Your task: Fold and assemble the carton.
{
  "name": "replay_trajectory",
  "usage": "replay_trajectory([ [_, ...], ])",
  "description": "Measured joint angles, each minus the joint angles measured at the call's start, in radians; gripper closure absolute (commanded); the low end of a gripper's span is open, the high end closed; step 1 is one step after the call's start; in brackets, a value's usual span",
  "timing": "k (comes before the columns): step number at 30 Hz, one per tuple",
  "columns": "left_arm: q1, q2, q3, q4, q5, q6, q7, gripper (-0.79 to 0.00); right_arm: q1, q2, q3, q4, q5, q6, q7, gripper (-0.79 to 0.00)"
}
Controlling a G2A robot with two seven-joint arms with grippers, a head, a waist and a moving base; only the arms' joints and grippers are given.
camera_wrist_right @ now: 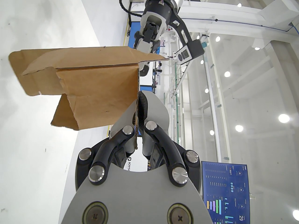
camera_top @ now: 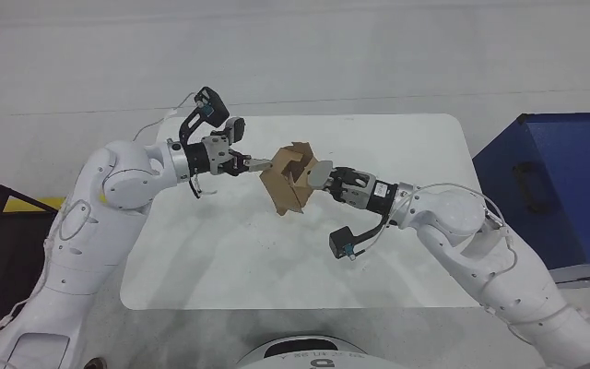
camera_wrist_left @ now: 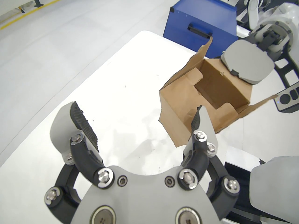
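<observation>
A brown carton [camera_top: 289, 182] is held above the middle of the white table [camera_top: 406, 258], tilted, its top flaps standing open. In the left wrist view the carton [camera_wrist_left: 186, 101] shows an empty inside with inner flaps partly folded. My right gripper [camera_top: 321, 174] is shut on the carton's right wall; in its own view the right gripper [camera_wrist_right: 138, 108] pinches the cardboard edge of the carton [camera_wrist_right: 98, 82]. My left gripper [camera_top: 259, 167] is open at the carton's left side. In its own view the left gripper [camera_wrist_left: 140, 122] has one fingertip [camera_wrist_left: 201, 120] against the near flap.
A blue cabinet [camera_top: 536, 184] stands off the table's right edge, also seen as the blue cabinet [camera_wrist_left: 201, 22] behind the carton. The table's front and far right parts are bare. A screen [camera_wrist_right: 224, 192] hangs in the room behind.
</observation>
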Motion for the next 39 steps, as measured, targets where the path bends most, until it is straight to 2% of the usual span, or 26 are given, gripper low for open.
replay_trajectory([
  [9,0.095,0.021,-0.121,-0.022,-0.044,-0.101,0.084,-0.785,-0.019,-0.007,0.002,0.029,0.037,0.022,-0.024,0.000],
  [14,0.124,0.023,-0.094,-0.031,-0.168,-0.207,0.076,-0.785,-0.029,-0.009,0.004,0.040,0.038,0.021,-0.033,0.000],
  [17,0.105,0.026,-0.071,-0.001,-0.230,-0.258,0.015,-0.785,-0.034,-0.011,0.003,0.033,0.026,0.013,-0.033,0.000],
  [33,-0.021,-0.009,0.121,0.024,-0.192,-0.122,-0.035,-0.785,-0.053,-0.014,0.014,-0.028,-0.028,0.016,-0.093,0.000],
  [39,-0.050,-0.012,0.162,-0.004,-0.147,-0.141,-0.094,-0.785,-0.064,-0.014,0.027,-0.034,-0.044,0.017,-0.099,0.000],
])
